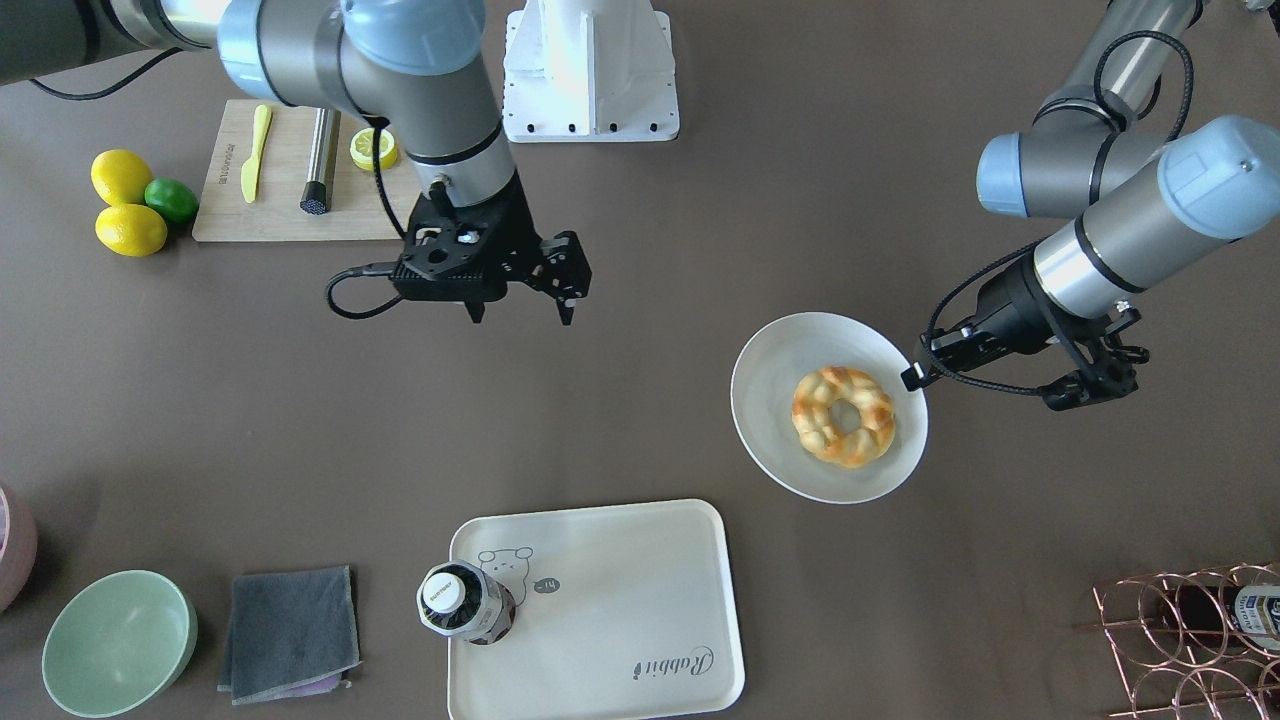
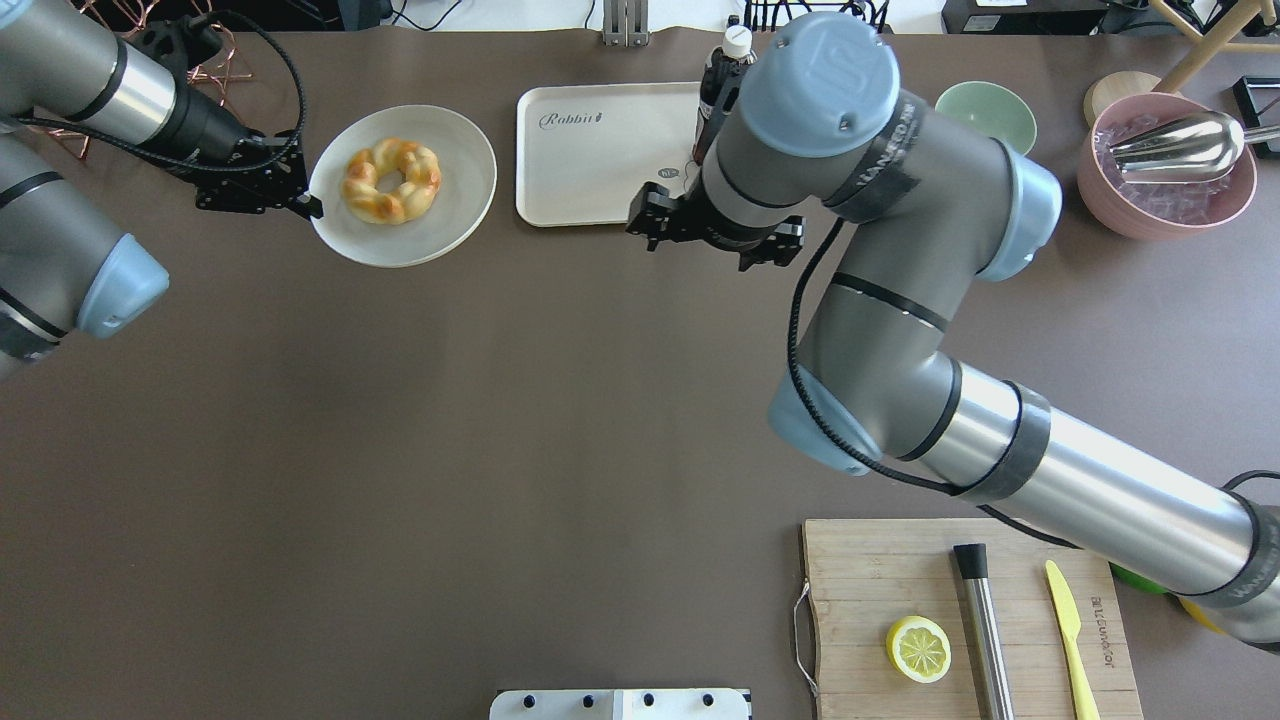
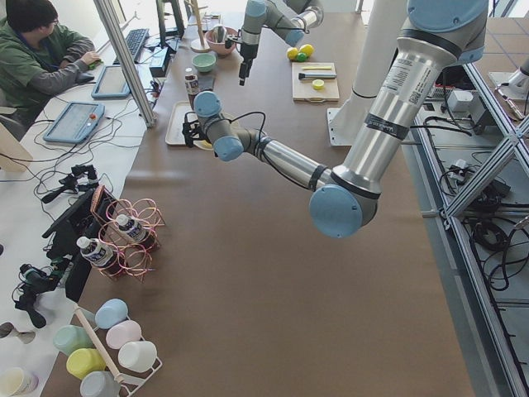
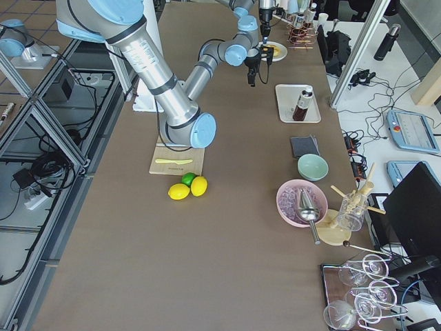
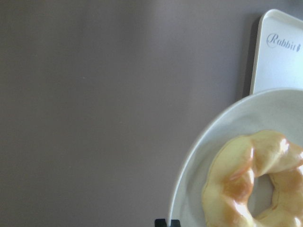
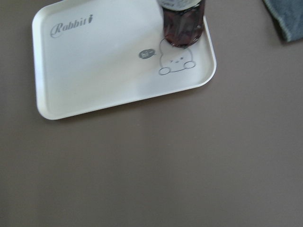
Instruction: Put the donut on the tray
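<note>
Left gripper (image 1: 912,378): clenched, tips at rim of plate (image 1: 770,380); rim caught between them. Right gripper (image 1: 521,315): released, jaws spread, hovering mid-worktop, holding nothing.

Donut (image 1: 810,405): flat on plate, near far edge toward left end; not yet on tray (image 1: 620,590). Tray: at far edge, about midway along, just beside plate.

Step in hand, as judged: carry plate, donut on it, to tray. To do it well:
- keep jaws shut on rim;
- keep plate level, donut lying loose on it;
- lift clear of tray rim and carry along far edge;
- set down on bare "Rabbit" half of tray, well apart from bottle (image 1: 455,600).

Count:
- donut 1; plate 1; tray 1
- bottle on tray 1, at bear corner
- green bowl (image 1: 118,640) 1 and cloth (image 1: 290,630) 1, far edge toward right end
- pink bowl (image 2: 1090,170) 1, with scoop (image 2: 1180,145) 1, far right corner
- board (image 1: 285,215) 1, near edge toward right end, bearing lemon slice (image 1: 372,150) 1, knife (image 1: 256,150) 1, rod (image 1: 320,160) 1
- lemons (image 1: 121,175) 2 and lime (image 1: 171,199) 1, beside board
- rack (image 1: 1185,640) 1, far left corner
</note>
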{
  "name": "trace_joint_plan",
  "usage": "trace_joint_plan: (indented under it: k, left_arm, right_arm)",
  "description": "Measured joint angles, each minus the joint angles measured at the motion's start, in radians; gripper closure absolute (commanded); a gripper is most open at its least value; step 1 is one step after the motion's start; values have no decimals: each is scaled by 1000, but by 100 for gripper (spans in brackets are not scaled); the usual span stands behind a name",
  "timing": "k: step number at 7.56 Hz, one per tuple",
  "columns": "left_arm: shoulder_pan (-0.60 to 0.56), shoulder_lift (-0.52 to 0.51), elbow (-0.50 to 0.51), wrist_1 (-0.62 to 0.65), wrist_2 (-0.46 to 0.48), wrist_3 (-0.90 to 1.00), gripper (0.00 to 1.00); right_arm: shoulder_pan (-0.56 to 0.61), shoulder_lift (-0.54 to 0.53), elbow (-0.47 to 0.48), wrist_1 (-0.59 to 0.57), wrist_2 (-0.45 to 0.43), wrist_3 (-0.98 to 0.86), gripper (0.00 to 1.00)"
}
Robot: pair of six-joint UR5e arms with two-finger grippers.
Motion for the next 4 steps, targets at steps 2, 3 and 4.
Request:
trace_joint_plan:
  k: [2, 3, 4]
  left_arm:
    - [51, -163, 153, -4, 121, -97, 100]
    - [78, -253, 249, -6, 196, -139, 100]
    - [102, -339, 349, -8, 268, -183, 100]
  right_arm:
    - [122, -120, 21, 6, 105, -225, 0]
    - [181, -171, 23, 7, 159, -337, 0]
    - [243, -227, 23, 8, 202, -463, 0]
